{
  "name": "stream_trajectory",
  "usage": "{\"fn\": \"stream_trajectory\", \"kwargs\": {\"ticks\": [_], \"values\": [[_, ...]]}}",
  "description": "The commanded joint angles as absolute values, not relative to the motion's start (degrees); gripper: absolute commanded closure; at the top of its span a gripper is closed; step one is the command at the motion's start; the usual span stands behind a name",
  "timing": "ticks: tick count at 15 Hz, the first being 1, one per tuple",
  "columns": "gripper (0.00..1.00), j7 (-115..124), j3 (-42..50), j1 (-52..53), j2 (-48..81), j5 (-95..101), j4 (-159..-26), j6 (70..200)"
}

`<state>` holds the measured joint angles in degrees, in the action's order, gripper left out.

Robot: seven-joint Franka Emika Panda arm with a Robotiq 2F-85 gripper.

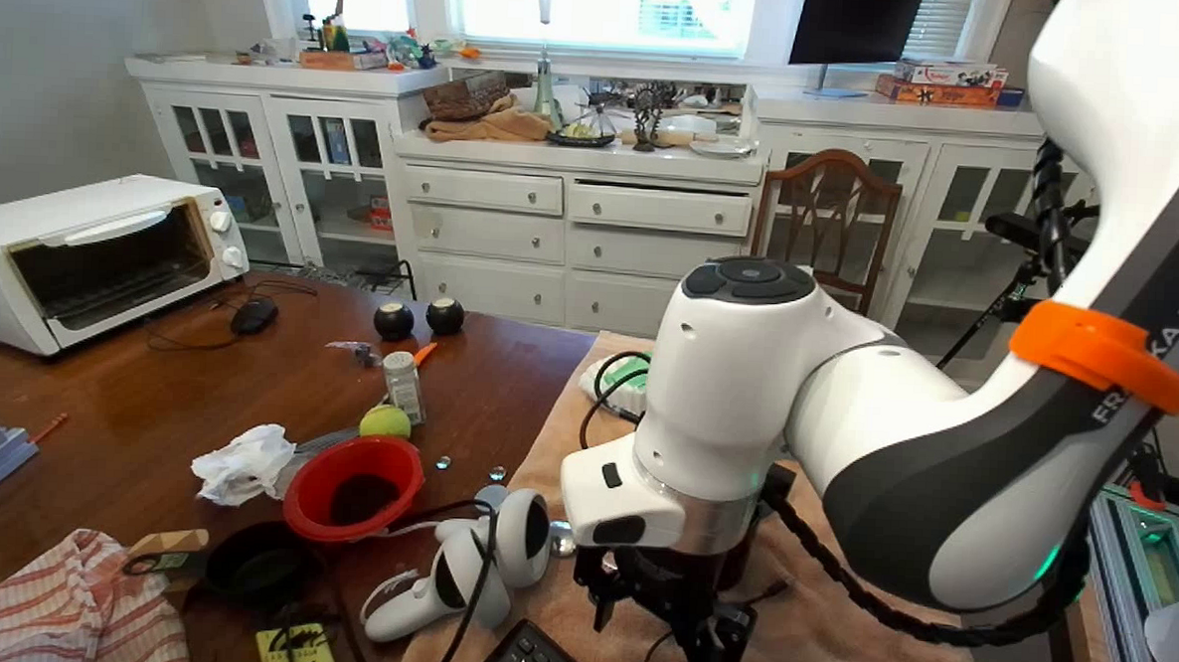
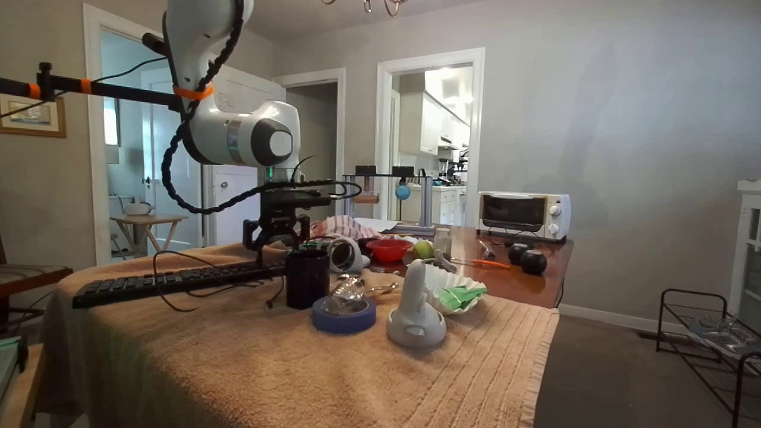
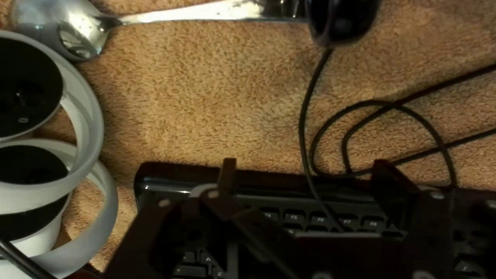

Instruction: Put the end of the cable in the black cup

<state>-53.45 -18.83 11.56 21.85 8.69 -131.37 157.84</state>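
Cable (image 3: 302, 126): a thin black strand, seen in the wrist view running through the gap between the fingertips of the claw (image 3: 305, 167), over the F-key edge of the keyboard (image 3: 292, 217). It is led out past the fingertips, across the tan towel (image 3: 193, 97). Looped cord is also seen by the fingertip on the view's right; whether it belongs to the same length cannot be told.

Key relation: the strand is crossed by the closing line, its long axis being roughly square to it and about midway in the gap. A pinch without wrist rotation is judged possible; height above the strand is a few centimetres.

Claw: fingers spread wide, nothing held, no contact with the strand discernible.

Connector end (image 2: 270, 305): found in an exterior view beyond the claw, just beside the black cup (image 2: 307, 279), which is stood upright. Its link to the pinchable strand cannot be traced. If closed here, the strand would likely be caught well short of the end, which might then trail; a grasp farther out seems called for.

Farther out: a silver spoon (image 3: 186, 14) is laid beyond the fingertips; white VR controllers (image 3: 91, 114) are placed off to one side.
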Motion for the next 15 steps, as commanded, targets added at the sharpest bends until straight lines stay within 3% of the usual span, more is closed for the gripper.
{"fn": "stream_trajectory", "kwargs": {"ticks": [1,9,12,15], "values": [[0.2,-55.0,-18.7,11.0,25.1,11.7,-128.3,155.9],[0.36,-57.1,-18.3,11.0,27.3,14.3,-126.8,153.3],[0.72,-58.1,-18.4,11.0,27.4,14.3,-126.7,152.6],[0.95,-58.9,-18.4,11.0,27.4,14.3,-126.6,152.3]]}}
